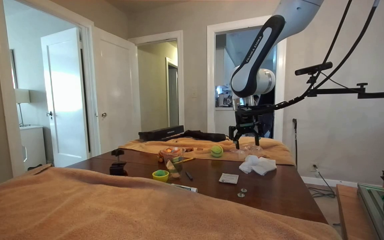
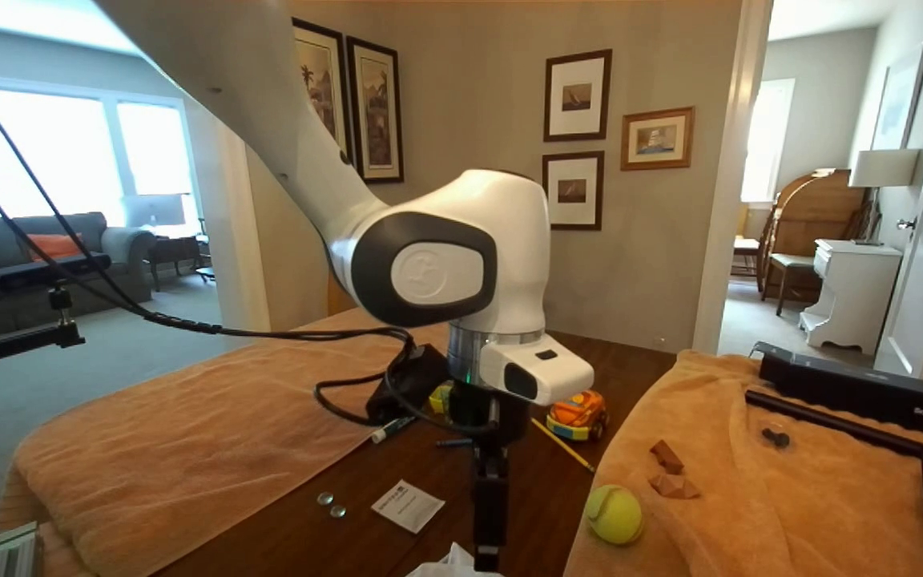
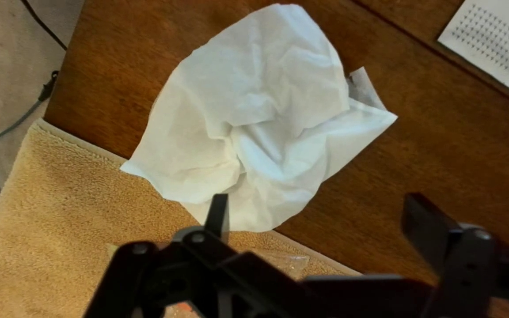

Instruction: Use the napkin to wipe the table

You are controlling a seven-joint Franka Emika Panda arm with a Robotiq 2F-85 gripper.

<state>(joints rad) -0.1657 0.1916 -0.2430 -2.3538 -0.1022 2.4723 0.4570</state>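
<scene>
Beyond the gap between the fingers (image 3: 218, 214), toward the top of the wrist view and off to the picture's left, the crumpled white napkin (image 3: 259, 128) is seen spread on the dark brown wooden table (image 1: 272, 196), its lower margin lapped over the edge of the tan towel (image 3: 73, 207). The Robotiq gripper (image 1: 247, 145) is held with its two fingers set wide, and nothing is gripped between them. By the wrist view, one fingertip is set across the napkin's lower margin while its partner is seen against the wood; in an exterior view, both tips are shown above the napkin and apart from it.

The coming move is judged to turn on this offset: the bulk of the napkin is placed to one side of the line along which the fingers close. If the gripper were lowered straight, only the margin would be likely to be caught, perhaps with some towel. A shift toward the rumpled middle, then a descent, is called for. No clear long axis can be made out, so the folds gathered near the centre are judged a better guide. Near the napkin, a flat printed packet (image 1: 228, 178) could be swept aside by wiping.
</scene>
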